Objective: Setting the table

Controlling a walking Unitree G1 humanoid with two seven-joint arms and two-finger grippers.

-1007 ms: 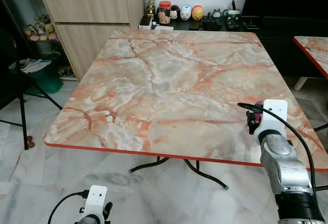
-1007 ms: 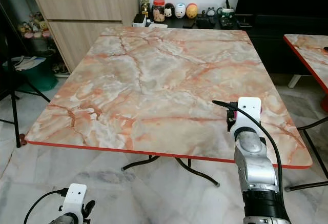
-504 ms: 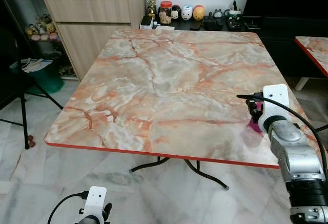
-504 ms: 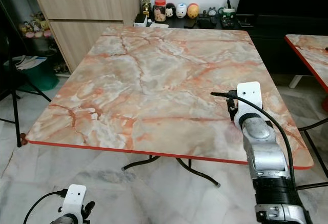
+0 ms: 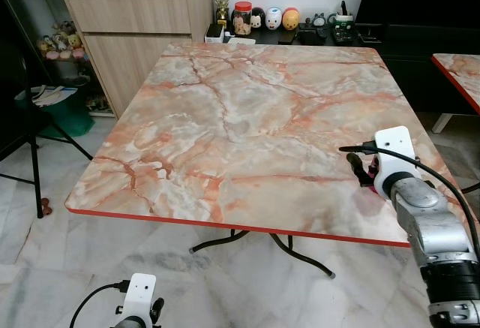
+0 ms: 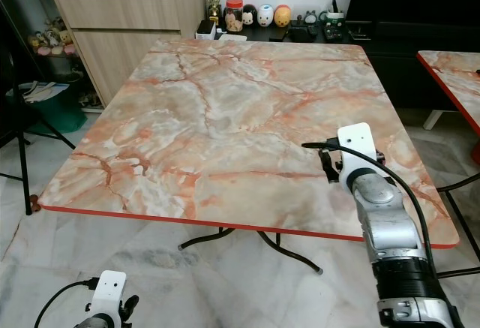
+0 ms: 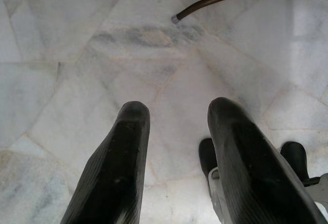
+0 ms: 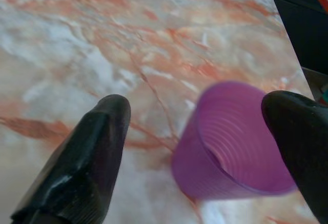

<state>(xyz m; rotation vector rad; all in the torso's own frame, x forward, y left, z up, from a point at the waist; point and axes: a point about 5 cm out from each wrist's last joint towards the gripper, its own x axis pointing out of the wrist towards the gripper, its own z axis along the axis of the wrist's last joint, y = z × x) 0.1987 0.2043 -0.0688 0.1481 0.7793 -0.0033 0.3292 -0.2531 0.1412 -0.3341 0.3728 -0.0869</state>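
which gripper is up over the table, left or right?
The right gripper, fingers spread beside the purple cup on the marble table; the left gripper hangs over the floor.

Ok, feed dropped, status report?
Right gripper open over marble table. Ribbed purple plastic cup between its fingers, ungripped. Left gripper open, idle, low.

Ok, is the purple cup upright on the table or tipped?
Tipped. The purple cup leans sideways on the marble table, ribbed wall showing, between the right gripper's spread fingers. Whether it's released, cannot tell.

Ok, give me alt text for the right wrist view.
A purple cup stands on the marble table between the open right gripper fingers, blurred and close to one finger.
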